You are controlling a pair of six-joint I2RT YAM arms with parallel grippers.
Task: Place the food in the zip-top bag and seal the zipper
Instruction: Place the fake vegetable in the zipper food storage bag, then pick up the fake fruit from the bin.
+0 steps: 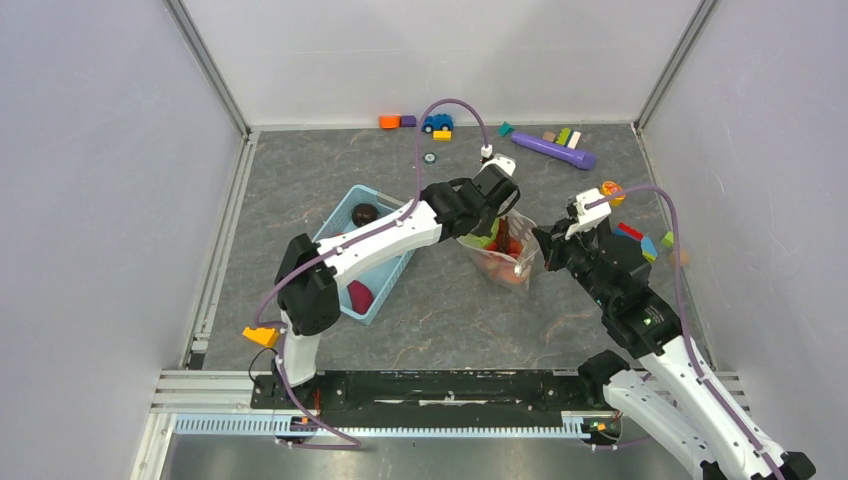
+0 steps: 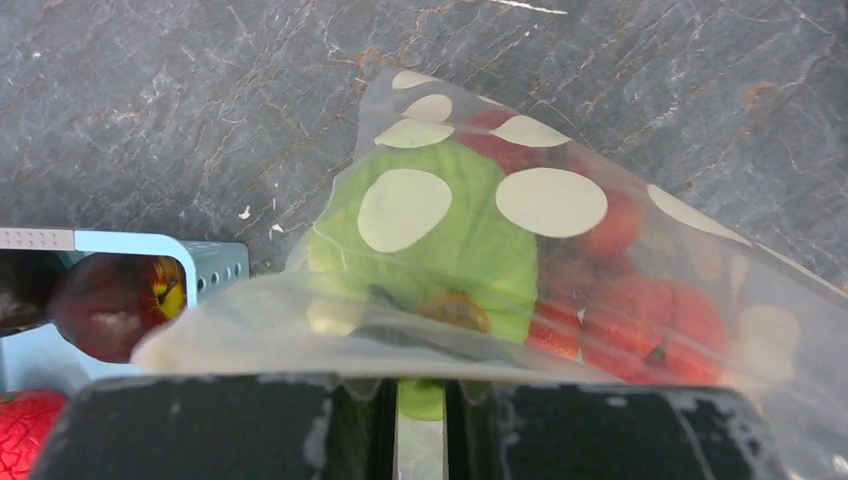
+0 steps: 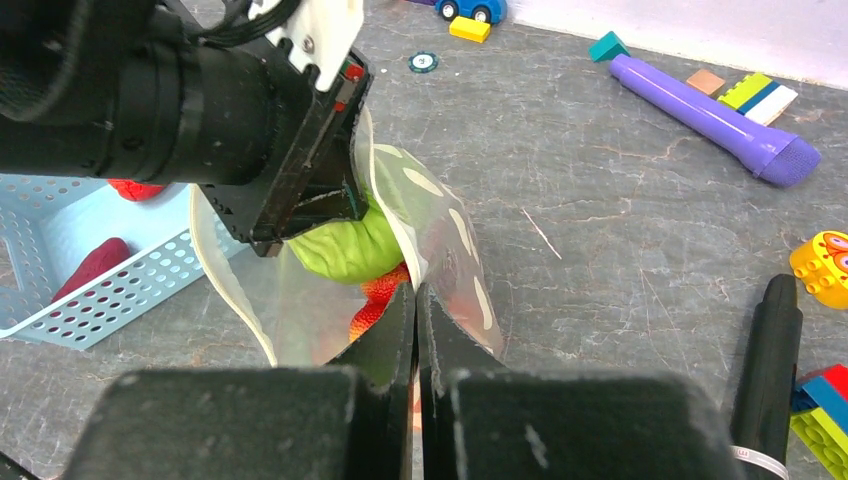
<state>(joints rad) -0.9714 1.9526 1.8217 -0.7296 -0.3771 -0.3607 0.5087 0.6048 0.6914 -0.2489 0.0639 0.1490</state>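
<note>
The clear dotted zip-top bag [image 1: 512, 262] stands open mid-table, with red pieces [image 2: 640, 310] and a big green piece [image 2: 470, 240] of the food inside. My left gripper [image 1: 490, 232] reaches into the bag's mouth; its jaws [image 2: 420, 400] are nearly closed on the green piece [image 3: 345, 245]. My right gripper [image 1: 545, 252] is shut on the bag's right rim [image 3: 415, 300]. A dark maroon piece [image 1: 364, 213] and a magenta piece [image 1: 358, 296] lie in the basket. The zipper's slider is not visible.
The light blue basket [image 1: 385, 295] sits left of the bag, under my left arm. A purple stick [image 1: 555, 150], toy car [image 1: 437, 123] and blocks [image 1: 398, 121] line the back. More blocks [image 1: 640, 240] lie right of my right gripper. Walls close three sides.
</note>
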